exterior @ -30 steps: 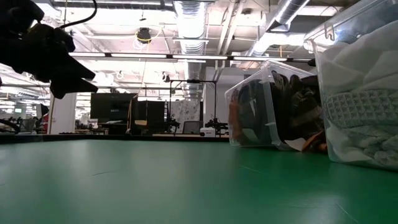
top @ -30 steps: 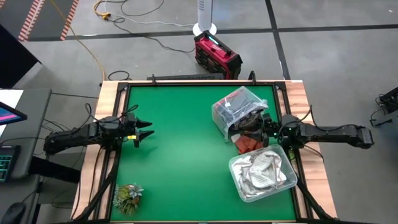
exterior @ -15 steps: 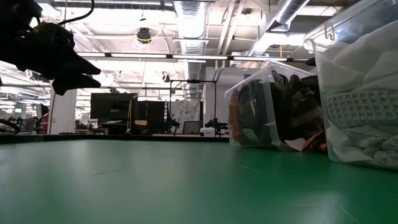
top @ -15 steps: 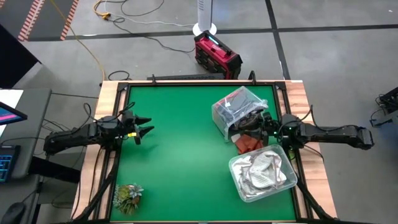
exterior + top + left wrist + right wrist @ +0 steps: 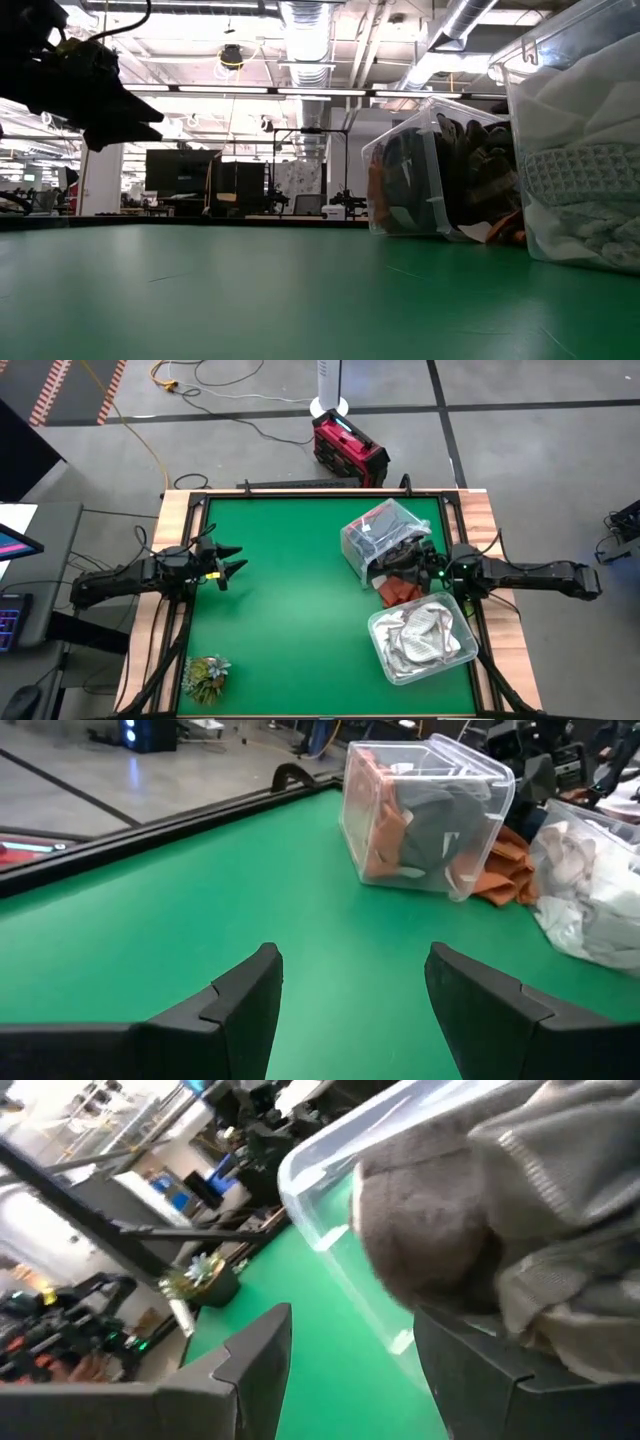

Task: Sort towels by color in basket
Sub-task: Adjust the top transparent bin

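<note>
A clear bin [image 5: 385, 532] lies tipped on its side on the green table, holding dark grey towels [image 5: 440, 820] and some orange cloth. A rust-orange towel [image 5: 400, 592] lies on the table between this bin and a second clear bin [image 5: 470, 650] filled with white and pale grey towels [image 5: 420, 635]. My right gripper [image 5: 412, 560] is open at the tipped bin's mouth, and a grey towel [image 5: 440, 1230] bulges right in front of its fingers. My left gripper [image 5: 238, 559] hovers open and empty over the table's left side. My right gripper stands open and level at the tipped bin's mouth, coming from the table's right. The grey towel [image 5: 520, 1295] overlaps one finger [image 5: 490, 1370] in the wrist view. I cannot tell whether it touches the cloth.
A small green leafy tuft [image 5: 205, 676] sits at the table's near left corner. Bare green surface [image 5: 300, 610] stretches between the two arms. Wooden rails edge the table's left and right sides. A red box [image 5: 348, 448] stands on the floor beyond the far edge.
My left gripper has shifted slightly above the table's left side and has stayed open. The bins, the towels and my right arm have kept still.
</note>
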You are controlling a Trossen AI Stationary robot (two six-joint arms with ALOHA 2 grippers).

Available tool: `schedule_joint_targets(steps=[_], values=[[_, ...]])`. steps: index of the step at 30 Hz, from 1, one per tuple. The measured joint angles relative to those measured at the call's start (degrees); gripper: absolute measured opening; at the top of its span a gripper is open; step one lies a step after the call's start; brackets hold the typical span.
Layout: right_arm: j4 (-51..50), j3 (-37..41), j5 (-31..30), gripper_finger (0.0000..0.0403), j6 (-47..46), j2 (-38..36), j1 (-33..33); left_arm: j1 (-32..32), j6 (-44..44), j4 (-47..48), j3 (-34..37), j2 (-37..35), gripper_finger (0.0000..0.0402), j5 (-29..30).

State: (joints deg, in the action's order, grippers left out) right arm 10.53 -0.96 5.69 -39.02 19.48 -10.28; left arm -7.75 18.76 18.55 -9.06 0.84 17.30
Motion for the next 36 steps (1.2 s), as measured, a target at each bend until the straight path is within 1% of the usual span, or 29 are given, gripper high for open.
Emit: schedule_joint_targets(steps=[4,7,11,14,15,16,17,19,22,24,27,30,32,36], values=[[-0.24,-0.03,-2.06,0.0239,1.05,0.45,0.00,0.00,-0.52,-1.29,0.00,0.00,0.0235,1.99],[-0.40,-0.03,-3.13,0.0239,1.09,0.45,0.00,0.00,-1.47,-3.09,0.00,0.00,0.0235,2.40],[-0.30,-0.60,-0.34,0.0239,4.99,0.45,0.87,0.00,-3.16,-3.97,0.00,0.00,0.0235,2.41],[-3.05,-5.44,1.32,0.0239,8.70,0.44,3.99,0.00,-3.25,-4.15,0.00,0.00,0.0235,2.41],[-5.57,-7.95,0.36,0.0239,11.22,0.59,5.17,0.00,-3.25,-4.16,0.00,0.00,0.0235,2.40],[-9.02,-10.79,-1.91,0.0239,14.53,0.99,6.41,0.00,-3.25,-4.16,0.00,0.00,0.0235,2.39],[-12.71,-13.79,-5.01,0.0239,18.03,1.73,7.64,0.00,-3.25,-4.21,0.00,0.00,0.0235,2.41],[-21.01,-20.48,-13.81,0.0239,25.78,4.18,10.12,0.01,-3.23,-4.31,0.00,0.00,0.0235,2.39],[-30.59,-29.53,-25.55,0.0239,34.28,10.19,13.58,0.00,-3.20,-4.31,0.00,0.00,0.0235,2.39],[-35.21,-34.07,-30.85,0.0239,39.89,15.80,15.33,0.00,-3.17,-4.31,0.00,0.00,0.0235,2.39],[-41.32,-40.24,-33.88,0.0243,48.88,25.26,16.88,0.00,-3.18,-4.29,0.00,0.00,0.0235,2.39],[-50.87,-48.19,-38.50,0.0252,55.12,34.84,16.91,0.00,-3.60,-4.25,0.00,0.00,0.0235,2.39],[-58.35,-53.89,-41.75,0.0257,56.43,40.90,16.24,0.00,-3.51,-4.12,0.00,0.00,0.0235,2.39],[-70.33,-63.28,-41.87,0.0260,56.19,50.84,14.27,0.00,-3.41,-3.50,0.00,0.00,0.0235,2.27]])
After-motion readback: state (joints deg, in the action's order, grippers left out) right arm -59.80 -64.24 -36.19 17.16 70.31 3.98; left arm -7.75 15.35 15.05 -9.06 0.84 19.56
